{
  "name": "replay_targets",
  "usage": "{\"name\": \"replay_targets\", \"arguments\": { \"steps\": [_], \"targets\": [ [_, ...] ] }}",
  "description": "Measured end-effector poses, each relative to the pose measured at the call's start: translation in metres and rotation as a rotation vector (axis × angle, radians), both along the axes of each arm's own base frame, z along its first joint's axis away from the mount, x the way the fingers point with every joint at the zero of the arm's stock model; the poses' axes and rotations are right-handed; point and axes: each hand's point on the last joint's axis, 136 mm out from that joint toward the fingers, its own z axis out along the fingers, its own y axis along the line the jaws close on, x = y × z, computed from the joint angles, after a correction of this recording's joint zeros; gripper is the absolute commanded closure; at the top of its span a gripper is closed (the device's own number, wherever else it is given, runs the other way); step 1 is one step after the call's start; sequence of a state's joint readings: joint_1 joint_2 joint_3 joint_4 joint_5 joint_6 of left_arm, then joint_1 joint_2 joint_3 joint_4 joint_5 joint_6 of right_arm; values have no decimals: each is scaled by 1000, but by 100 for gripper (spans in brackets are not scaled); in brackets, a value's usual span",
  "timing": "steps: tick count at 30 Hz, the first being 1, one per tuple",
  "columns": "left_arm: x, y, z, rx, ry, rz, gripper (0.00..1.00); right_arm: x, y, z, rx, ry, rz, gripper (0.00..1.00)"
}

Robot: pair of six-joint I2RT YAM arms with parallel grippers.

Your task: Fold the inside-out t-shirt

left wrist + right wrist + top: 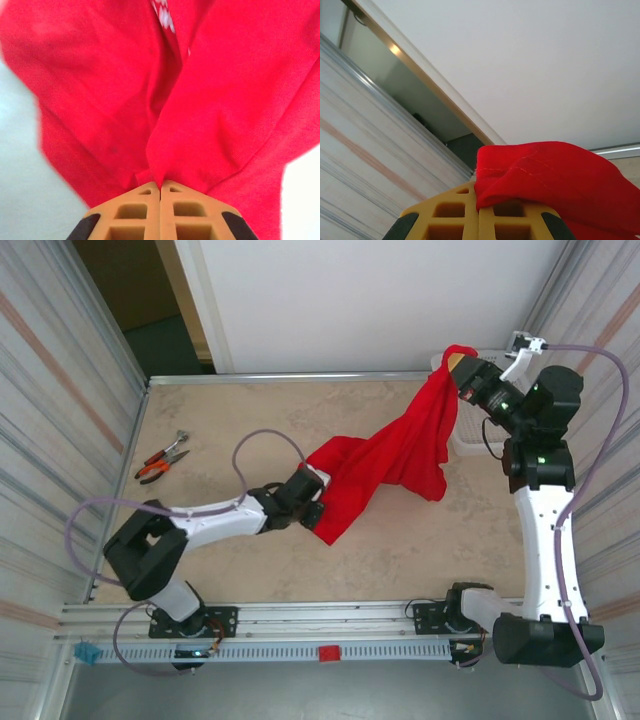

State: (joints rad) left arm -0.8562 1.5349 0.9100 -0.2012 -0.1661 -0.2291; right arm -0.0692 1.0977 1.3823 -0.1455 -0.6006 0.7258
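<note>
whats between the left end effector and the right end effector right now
The red t-shirt spans that whole stretch, with the left end effector and right end effector each shut on one end; the top view shows it.

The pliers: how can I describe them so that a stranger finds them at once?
Look at the beige stone-patterned table and go to its far left part, near the striped side wall. There lies a pair of orange-handled metal pliers, flat on the surface. Unlike the bright red cloth t-shirt stretched across the middle, it is small, hard and lies right beside a red-handled tool.
</note>
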Motion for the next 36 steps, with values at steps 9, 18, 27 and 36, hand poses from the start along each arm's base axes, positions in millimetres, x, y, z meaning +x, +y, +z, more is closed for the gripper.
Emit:
{"name": "replay_targets", "arguments": {
  "steps": [9, 18, 27, 36],
  "targets": [
    [2, 94, 351, -483, -652, 205, 100, -40, -12, 90, -17, -206, -46, 100],
    [-71, 162, 491, -742, -931, 227, 100, -123, -12, 155, -30, -421, -107, 100],
    [-34, 162, 476, -603, -926, 311, 100, -145, -8, 190, -24, -548, -90, 100],
    [115, 208, 279, -312, -540, 580, 100, 85, 12, 4, -34, 1, -19, 100]
  ]
}}
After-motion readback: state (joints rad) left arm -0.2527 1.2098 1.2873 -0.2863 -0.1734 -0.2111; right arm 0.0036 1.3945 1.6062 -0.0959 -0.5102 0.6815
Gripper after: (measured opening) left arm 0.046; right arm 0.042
